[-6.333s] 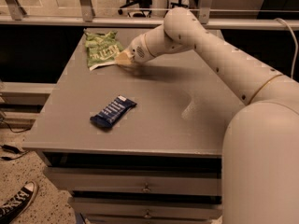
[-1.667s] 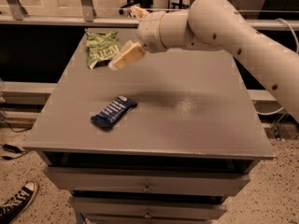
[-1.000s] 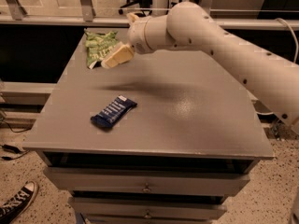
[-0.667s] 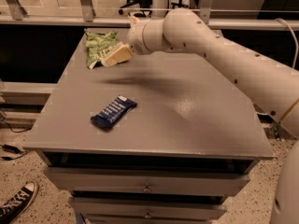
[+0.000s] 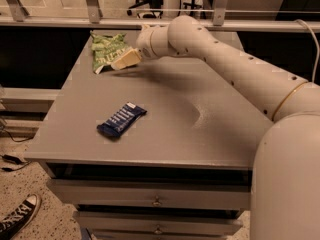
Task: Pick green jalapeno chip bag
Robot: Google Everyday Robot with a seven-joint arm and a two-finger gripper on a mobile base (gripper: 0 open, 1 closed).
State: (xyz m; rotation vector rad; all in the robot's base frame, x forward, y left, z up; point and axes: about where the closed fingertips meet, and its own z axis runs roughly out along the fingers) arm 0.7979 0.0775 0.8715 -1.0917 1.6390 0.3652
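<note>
The green jalapeno chip bag [image 5: 106,51] lies crinkled at the far left corner of the grey table [image 5: 165,129]. My gripper [image 5: 124,59] is at the end of the white arm that reaches in from the right. Its cream-coloured fingers sit at the bag's right edge, low over the table. Whether they touch the bag I cannot tell.
A dark blue bar wrapper [image 5: 121,120] with white print lies nearer the front left of the table. Drawers run below the table's front edge. A metal railing [image 5: 90,21] crosses behind the table. A sneaker [image 5: 17,217] shows on the floor at the lower left.
Over the last seconds the gripper has moved left and down, from above the table toward the right edge of the chip bag. The bag and the blue wrapper have not moved.
</note>
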